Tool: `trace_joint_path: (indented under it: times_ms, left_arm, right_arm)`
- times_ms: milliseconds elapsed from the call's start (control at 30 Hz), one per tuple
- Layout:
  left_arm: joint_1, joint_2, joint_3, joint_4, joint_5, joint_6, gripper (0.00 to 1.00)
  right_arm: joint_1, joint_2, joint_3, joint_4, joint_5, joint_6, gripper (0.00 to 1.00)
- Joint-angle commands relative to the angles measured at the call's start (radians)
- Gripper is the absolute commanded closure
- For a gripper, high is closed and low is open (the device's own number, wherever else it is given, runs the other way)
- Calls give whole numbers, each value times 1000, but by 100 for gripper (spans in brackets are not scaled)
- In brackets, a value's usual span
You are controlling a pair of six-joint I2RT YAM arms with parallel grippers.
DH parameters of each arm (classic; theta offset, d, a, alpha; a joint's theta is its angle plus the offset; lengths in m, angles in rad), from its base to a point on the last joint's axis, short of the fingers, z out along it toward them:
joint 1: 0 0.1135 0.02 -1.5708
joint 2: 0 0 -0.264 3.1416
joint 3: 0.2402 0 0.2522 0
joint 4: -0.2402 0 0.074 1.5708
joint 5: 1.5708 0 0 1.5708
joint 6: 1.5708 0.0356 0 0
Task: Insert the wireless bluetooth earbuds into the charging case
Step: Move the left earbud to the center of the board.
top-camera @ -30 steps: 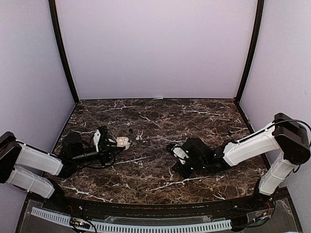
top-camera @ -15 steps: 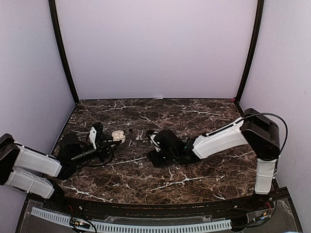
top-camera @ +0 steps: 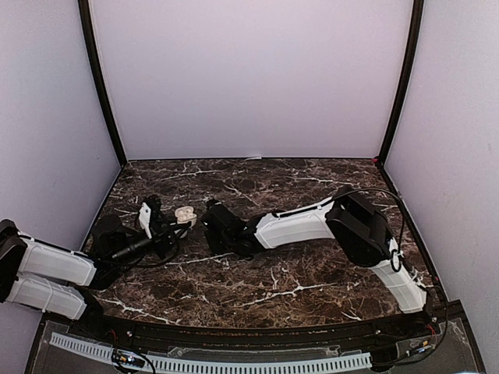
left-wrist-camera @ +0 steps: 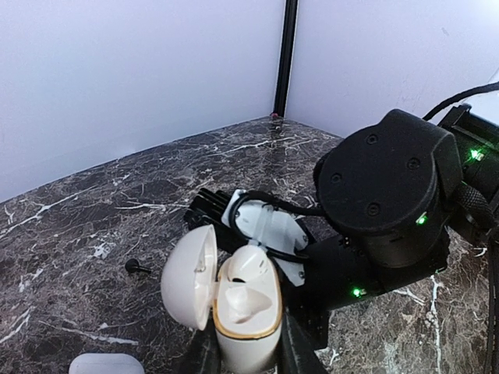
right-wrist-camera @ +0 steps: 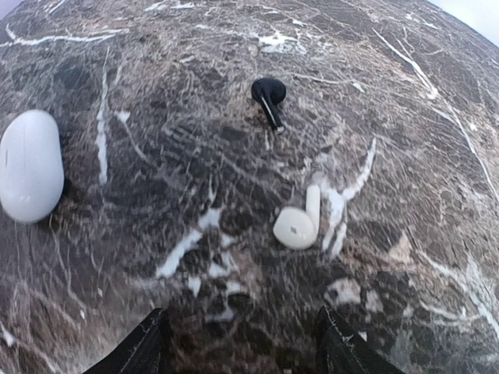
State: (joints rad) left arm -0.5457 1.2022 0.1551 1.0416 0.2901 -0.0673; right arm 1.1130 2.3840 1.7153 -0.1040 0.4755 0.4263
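Overall: dark marble table (top-camera: 312, 195), lilac walls (top-camera: 249, 78); left claw (left-wrist-camera: 248, 354) clamps case (left-wrist-camera: 245, 308), right claw (right-wrist-camera: 242, 347) spread.

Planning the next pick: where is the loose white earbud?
In the right wrist view the glossy white earbud lies right of centre on the dark marble table, ahead of the open right end effector, with the black earbud beyond it.

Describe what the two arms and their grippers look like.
Both arms: white link shells between bulky black joint housings. The right arm carries thin black cables, and its rounded black wrist housing shows screw holes and small green lights. The left arm has black cable looping near its wrist. The left gripper and right gripper have black fingers.
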Motion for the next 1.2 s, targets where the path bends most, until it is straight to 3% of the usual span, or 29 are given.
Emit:
trace_joint_path:
  times_ms: [0, 367, 567, 700, 867, 1167]
  left_arm:
    - [8, -38, -12, -12, -8, 5, 100]
    - [8, -46, -17, -14, -14, 7, 100]
    - [9, -46, -17, -15, -12, 9, 100]
    - [8, -45, -17, -19, -11, 10, 100]
    - [8, -40, -17, -18, -2, 12, 100]
    - [8, 3, -1, -3, 76, 18, 100]
  right_arm:
    - [-40, 93, 73, -98, -5, 51, 40]
    - [-112, 149, 129, -101, -106, 56, 61]
    - [-117, 129, 90, -79, -124, 24, 79]
    - [-117, 78, 18, -39, -139, -9, 84]
    - [-115, -47, -158, 43, -205, -90, 90]
    - [-94, -441, -781, 320, -507, -287, 91]
